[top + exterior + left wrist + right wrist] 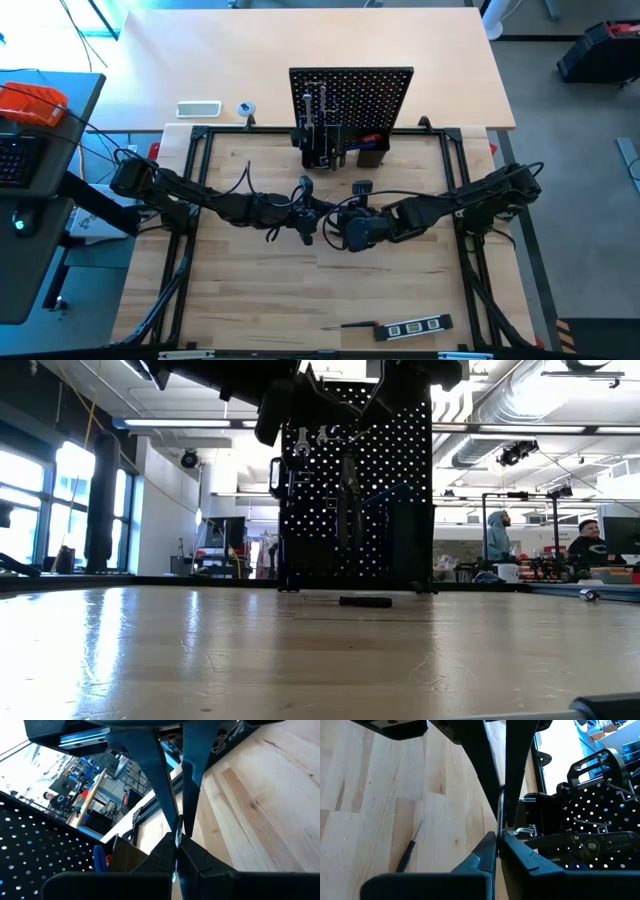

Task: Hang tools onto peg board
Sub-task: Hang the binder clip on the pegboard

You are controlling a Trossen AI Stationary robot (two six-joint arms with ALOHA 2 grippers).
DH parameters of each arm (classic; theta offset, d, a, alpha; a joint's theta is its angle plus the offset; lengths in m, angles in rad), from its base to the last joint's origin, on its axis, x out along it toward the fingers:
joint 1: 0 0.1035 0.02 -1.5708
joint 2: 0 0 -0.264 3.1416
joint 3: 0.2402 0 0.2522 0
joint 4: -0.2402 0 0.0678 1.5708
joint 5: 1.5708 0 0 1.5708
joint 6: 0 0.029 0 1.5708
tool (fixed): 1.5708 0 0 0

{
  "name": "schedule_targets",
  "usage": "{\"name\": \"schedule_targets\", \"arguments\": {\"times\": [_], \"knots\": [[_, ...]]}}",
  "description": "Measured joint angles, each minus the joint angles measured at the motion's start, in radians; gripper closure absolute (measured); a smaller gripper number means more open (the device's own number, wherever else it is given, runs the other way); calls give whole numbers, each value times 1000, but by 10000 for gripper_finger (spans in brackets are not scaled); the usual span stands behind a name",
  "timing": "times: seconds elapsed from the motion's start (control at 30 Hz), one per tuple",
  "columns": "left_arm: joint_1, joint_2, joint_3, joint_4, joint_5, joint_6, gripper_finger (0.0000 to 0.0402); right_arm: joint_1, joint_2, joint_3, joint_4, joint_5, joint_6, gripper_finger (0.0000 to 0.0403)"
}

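Our right gripper (501,817) is pinched onto a thin silver wrench (501,807); our left gripper (179,822) is fully closed on a thin metal piece, mid-table before the upright black perforated peg board (352,98). We judge that so thin a pinch could let the wrench twist, miss its peg, and drop toward the table's back edge.

wooden table (260,300) — level (413,326), screwdriver (357,325)

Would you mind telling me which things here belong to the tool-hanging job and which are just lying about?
Job in hand: peg board, holder boxes at its base, tools already hung, thin metal tool held mid-table, screwdriver, level.

Lying about: white tray, small round object beside it, orange object on the side desk.
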Motion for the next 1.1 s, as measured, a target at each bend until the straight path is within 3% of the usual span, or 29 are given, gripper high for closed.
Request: {"name": "schedule_targets", "arguments": {"times": [0.37,0.6,0.87,1.1], "knots": [[-9,0,1,10,-4,7,393,1,-2,0,-17,43,3,401],[-21,-10,1,2,-72,14,324,1,-8,54,-165,90,35,402],[-21,-91,0,-73,-180,-93,222,-53,-9,345,-538,94,36,402],[-19,-114,0,-276,-71,-308,198,-234,-10,678,-721,-64,-60,402]]}}
